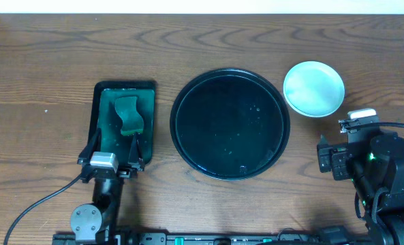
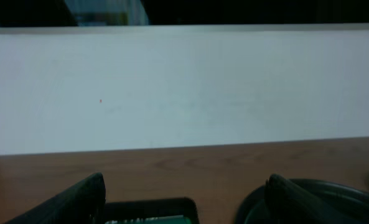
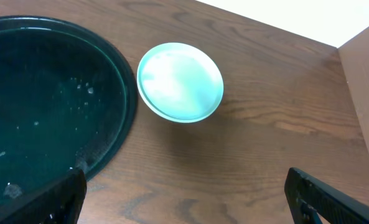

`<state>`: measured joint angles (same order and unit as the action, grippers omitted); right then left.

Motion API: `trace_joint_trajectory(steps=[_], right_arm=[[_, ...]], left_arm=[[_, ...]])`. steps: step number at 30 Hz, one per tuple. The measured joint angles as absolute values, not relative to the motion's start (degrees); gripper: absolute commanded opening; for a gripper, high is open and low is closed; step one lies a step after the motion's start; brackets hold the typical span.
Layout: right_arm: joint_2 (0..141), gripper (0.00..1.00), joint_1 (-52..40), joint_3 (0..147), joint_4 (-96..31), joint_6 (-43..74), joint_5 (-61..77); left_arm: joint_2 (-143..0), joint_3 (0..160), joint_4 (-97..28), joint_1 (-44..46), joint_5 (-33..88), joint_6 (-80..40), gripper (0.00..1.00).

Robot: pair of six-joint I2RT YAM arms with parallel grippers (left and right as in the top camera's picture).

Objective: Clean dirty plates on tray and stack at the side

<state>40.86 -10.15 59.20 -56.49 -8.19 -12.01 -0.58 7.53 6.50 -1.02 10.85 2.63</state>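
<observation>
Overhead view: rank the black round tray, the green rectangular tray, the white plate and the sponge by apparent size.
1. black round tray
2. green rectangular tray
3. white plate
4. sponge
All sit at about the level of the table, so nearness to the camera hardly skews the order.

Two black robot arms, seen from the table's near side.
The left arm (image 1: 96, 211) is slim and matt black, its round base joint (image 1: 87, 219) dotted with small pale screws, with a silver-grey block (image 1: 103, 160) at the wrist and a thin black cable (image 1: 52, 195) trailing off it. The left gripper (image 1: 114, 139) has two flat, tapering black fingers (image 1: 92, 144). The right arm (image 1: 385, 177) is bulkier (more boxes and wiring on it), also black, with a tiny green light (image 1: 372, 156), a white block (image 1: 360, 114) at its tip and a black lead (image 1: 399, 126). On the right gripper (image 3: 184, 173) the fingers (image 3: 53, 199) are dull black wedges.
</observation>
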Motion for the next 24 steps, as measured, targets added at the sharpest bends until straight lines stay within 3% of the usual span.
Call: trace_joint_trajectory(steps=[10, 15, 20, 24], right_arm=[[40.86, 0.99, -10.15, 59.2, -56.53, -8.19, -12.01], [40.86, 0.99, -10.15, 59.2, -56.53, -8.19, -11.99], [40.88, 0.99, -10.15, 59.2, -56.58, -8.19, -11.99], [40.86, 0.99, -10.15, 59.2, -56.58, -8.19, -11.99]], left_arm=[[-0.58, 0.99, 17.63, -1.02, 11.77, 1.02, 0.82], [-0.58, 0.67, 13.52, -1.02, 11.92, 1.02, 0.82], [-0.56, 0.38, 1.17, -1.02, 11.9, 0.36, 0.82], [-0.62, 0.67, -0.16, -1.02, 11.64, -0.21, 0.82]])
